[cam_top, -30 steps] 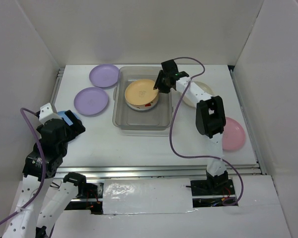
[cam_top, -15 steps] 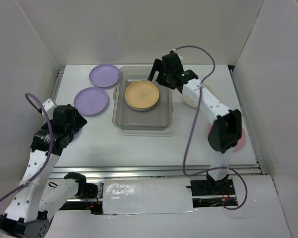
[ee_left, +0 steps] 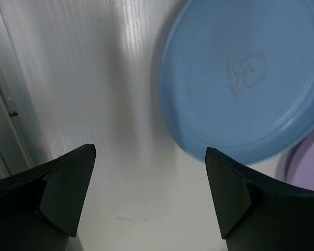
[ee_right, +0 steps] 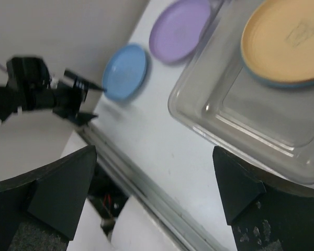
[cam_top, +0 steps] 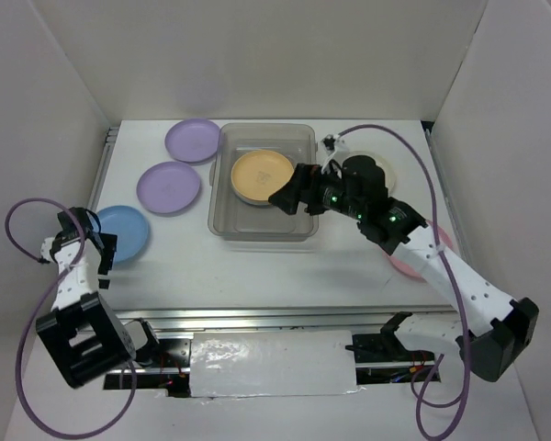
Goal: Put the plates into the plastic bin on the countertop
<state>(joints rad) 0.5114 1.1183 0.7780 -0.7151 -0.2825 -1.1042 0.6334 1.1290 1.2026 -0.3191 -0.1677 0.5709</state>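
- Left fingers (ee_left: 63,198): spread wide, nothing between them, low over the counter (cam_top: 257,266) at its near left.
- Blue plate (cam_top: 124,231): flat on the counter just ahead of the left fingertips, not touched. A small bear outline is pressed into its middle.
- Pink plate (cam_top: 402,266): near right on the counter, mostly hidden under the right arm.
- Right fingers (ee_right: 57,193): wide apart and empty, held above the right side of the bin (cam_top: 262,237).
- Bin: mid-counter, long side running front to back. The yellow-orange plate (cam_top: 260,175) lies inside, in the far half; the near half shows bare floor.
- Lavender plate (cam_top: 169,187): on the counter left of the bin, just beyond the blue plate.
- Cream plate (cam_top: 394,171): right of the bin, largely covered by the right wrist.
- Second lavender plate (cam_top: 193,140): far left, beside the bin's far corner.
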